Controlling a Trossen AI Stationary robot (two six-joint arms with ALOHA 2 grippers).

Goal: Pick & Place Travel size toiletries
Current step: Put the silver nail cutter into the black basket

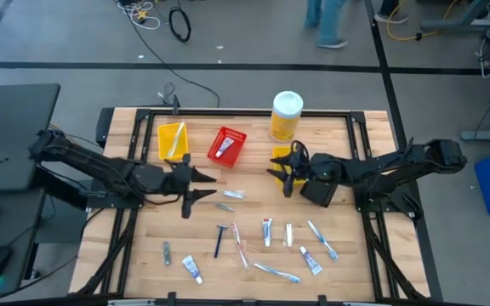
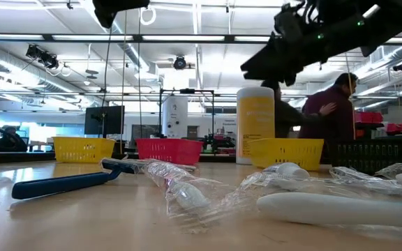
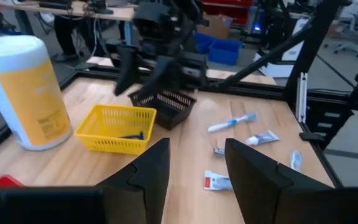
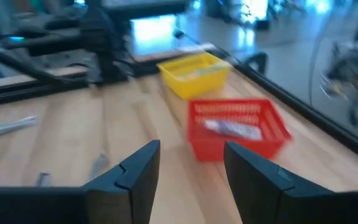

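The toiletries lie scattered on the near half of the table: a dark razor [image 1: 219, 240], white toothpaste tubes [image 1: 267, 229], wrapped toothbrushes [image 1: 276, 272] and small packets [image 1: 232, 195]. The low view shows the razor [image 2: 68, 183] and a wrapped toothbrush [image 2: 180, 188] up close. My left gripper [image 1: 197, 187] [image 3: 194, 168] hovers open above the table's middle left, just left of the packets. My right gripper [image 1: 282, 172] [image 4: 188, 168] hangs open in the air beside the right yellow bin [image 1: 283, 157]. A tube lies in the red bin [image 4: 238, 127], and a dark item lies in the right yellow bin [image 3: 118, 127].
A yellow bin [image 1: 172, 140], the red bin [image 1: 227, 144] and a big yellow bottle [image 1: 286, 115] stand along the far side. A black bin [image 1: 317, 191] sits under the right arm. Bare wood lies between the two grippers. A person [image 2: 333, 111] stands beyond the table.
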